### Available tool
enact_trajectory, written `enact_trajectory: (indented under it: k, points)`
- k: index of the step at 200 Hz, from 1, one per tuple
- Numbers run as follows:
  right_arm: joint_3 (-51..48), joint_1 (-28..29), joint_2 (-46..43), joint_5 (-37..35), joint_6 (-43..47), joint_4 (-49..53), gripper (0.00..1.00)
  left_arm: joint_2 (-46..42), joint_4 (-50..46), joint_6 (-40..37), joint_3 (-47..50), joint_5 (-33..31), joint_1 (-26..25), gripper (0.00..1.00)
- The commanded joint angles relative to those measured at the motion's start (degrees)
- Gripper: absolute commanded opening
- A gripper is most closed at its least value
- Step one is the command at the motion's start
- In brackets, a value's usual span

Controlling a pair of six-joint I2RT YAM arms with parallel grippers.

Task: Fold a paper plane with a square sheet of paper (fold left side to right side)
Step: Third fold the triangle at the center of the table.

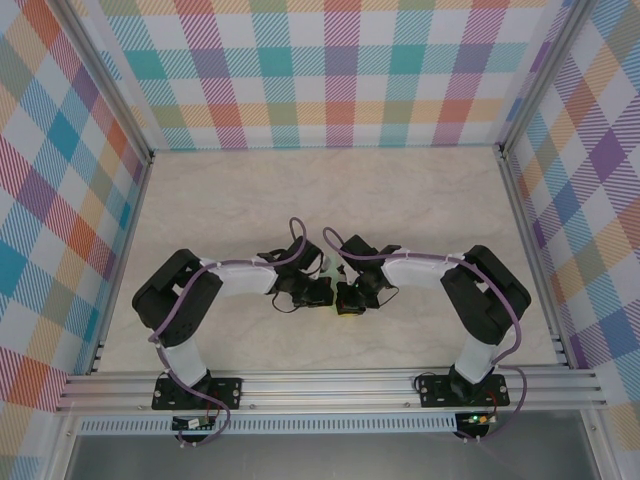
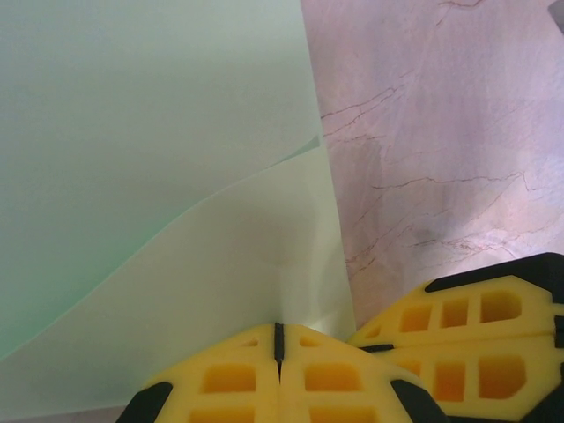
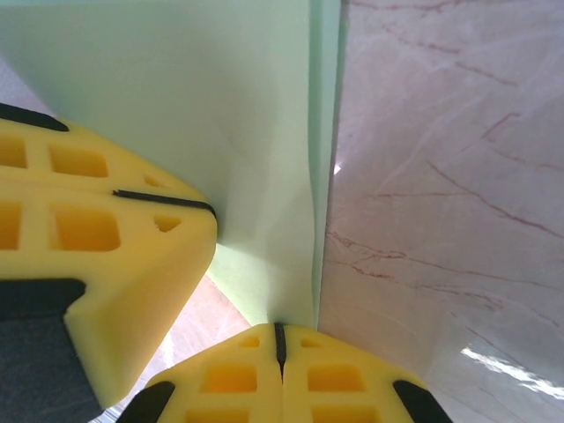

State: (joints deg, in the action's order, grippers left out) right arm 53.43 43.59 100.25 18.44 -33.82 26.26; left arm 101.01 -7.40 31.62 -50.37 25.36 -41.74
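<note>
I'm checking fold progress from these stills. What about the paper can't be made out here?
Left wrist: the square sheet of paper runs off the top and left edges; the shut left gripper covers its near edge.
Right wrist: the left gripper's finger and the shut right gripper hide the sheet's lower part; the top edge cuts it off.
Top external: both wrists cover most of the sheet, so its outline and creases are unreadable.

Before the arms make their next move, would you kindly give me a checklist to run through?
1. Left tool shut: ok.
2. Right tool shut: ok.
3. Square sheet of paper reaches both tool tips: ok.
4. Sheet truly pinched, not just touched: cannot tell.
5. Folded layers' edges lined up: cannot tell.
6. Tools clear of each other: cannot tell.
</note>
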Motion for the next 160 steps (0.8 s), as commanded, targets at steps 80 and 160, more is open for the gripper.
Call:
enact_trajectory:
  k: [80, 160]
  points:
    - [-2.9, 0.5, 4.2, -8.4, 0.9, 6.7, 0.00, -7.0, 7.5, -4.2, 13.7, -3.4, 8.8, 0.00]
    - [-2.7, 0.5, 4.3, -8.3, 1.1, 6.9, 0.00, -11.1, 5.2, -6.3, 13.0, -1.9, 17.1, 0.00]
